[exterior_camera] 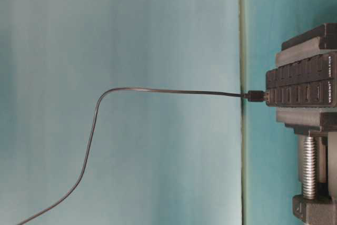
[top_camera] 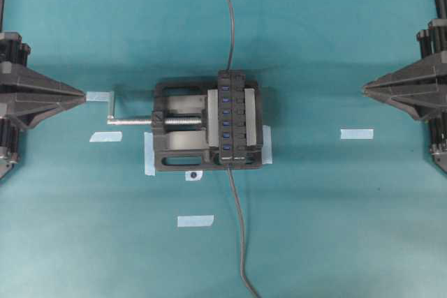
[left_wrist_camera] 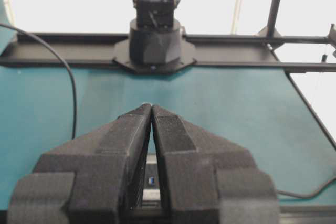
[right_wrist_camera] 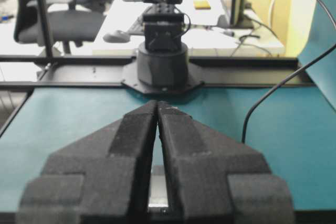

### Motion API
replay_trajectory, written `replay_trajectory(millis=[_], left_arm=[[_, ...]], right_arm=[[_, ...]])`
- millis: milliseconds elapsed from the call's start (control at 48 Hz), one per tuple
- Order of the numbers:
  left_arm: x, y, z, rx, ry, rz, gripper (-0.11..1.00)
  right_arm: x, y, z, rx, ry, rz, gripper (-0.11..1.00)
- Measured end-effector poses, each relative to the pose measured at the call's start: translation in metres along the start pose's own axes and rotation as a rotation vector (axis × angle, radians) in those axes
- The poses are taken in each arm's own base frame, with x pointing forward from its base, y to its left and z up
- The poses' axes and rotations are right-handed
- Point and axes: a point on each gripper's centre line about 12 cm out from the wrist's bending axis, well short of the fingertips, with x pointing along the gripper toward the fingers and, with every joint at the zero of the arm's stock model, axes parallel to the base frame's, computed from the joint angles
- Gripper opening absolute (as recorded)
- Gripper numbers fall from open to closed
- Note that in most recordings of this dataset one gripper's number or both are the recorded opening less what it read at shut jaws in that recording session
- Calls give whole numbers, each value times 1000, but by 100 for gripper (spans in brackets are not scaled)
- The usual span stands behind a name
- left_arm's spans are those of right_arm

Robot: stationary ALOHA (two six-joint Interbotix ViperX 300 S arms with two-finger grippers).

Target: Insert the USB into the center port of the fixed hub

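The fixed hub (top_camera: pixel 239 118) is a narrow black bar with a row of blue slots, clamped upright in a black vise (top_camera: pixel 178 155). The center port (top_camera: pixel 226 123) is empty. It also appears in the table-level view as the hub (exterior_camera: pixel 303 85). Dark cables leave both ends of the hub: one (top_camera: pixel 228 26) runs off the top, one (top_camera: pixel 239 228) off the bottom. The USB plug is in the hub's end. My left gripper (top_camera: pixel 82 94) (left_wrist_camera: pixel 151 106) rests part open far left of the vise. My right gripper (top_camera: pixel 365 88) (right_wrist_camera: pixel 157 103) is part open far to the right. Both hold nothing.
The vise's silver screw (top_camera: pixel 178 121) and crank handle (top_camera: pixel 112 106) stick out leftward. Pale tape strips (top_camera: pixel 105 136) (top_camera: pixel 356 133) (top_camera: pixel 195 220) lie on the teal mat. A small plug (exterior_camera: pixel 256 96) sits in the hub's end. Each wrist view faces the opposite arm's base (left_wrist_camera: pixel 155 40) (right_wrist_camera: pixel 163 61).
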Motion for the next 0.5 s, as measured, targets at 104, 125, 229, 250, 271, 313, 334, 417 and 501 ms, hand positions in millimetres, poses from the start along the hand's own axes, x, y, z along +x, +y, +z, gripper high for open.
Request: replay_trajectory(millis=[104,125,229,250,271,313,334,417,501], left_arm=[[-3,0,-2,3,0,-2,4],[-4,0,-1,3,-5,-2,2],[-8,-1,2,7,-5,-4,0],[-8,-1,1,7,0,-4,0],[-9,-1,2,7,3,-4,0],[-9,-1,0,7,18,-4,0],[-9,-1,-1,9,28,-4,0],[-10,-1,-3,7,60,-4,0],[-10,-1,-5,7,81,-4,0]], right_arm=[[-2,-1,-6,15,21,-7,5],[-2,-2,-8,23,29,-10,3],[-6,-2,-11,63,59,-17,-1],[-7,-2,-10,68,65,-17,-2],[-8,-3,-12,71,76,-19,-2],[-10,-3,-12,79,93,-20,-2],[-11,-3,-13,80,102,-22,-2],[-14,-4,-16,85,141,-30,-2],[-16,-5,-19,98,184,-39,-2]])
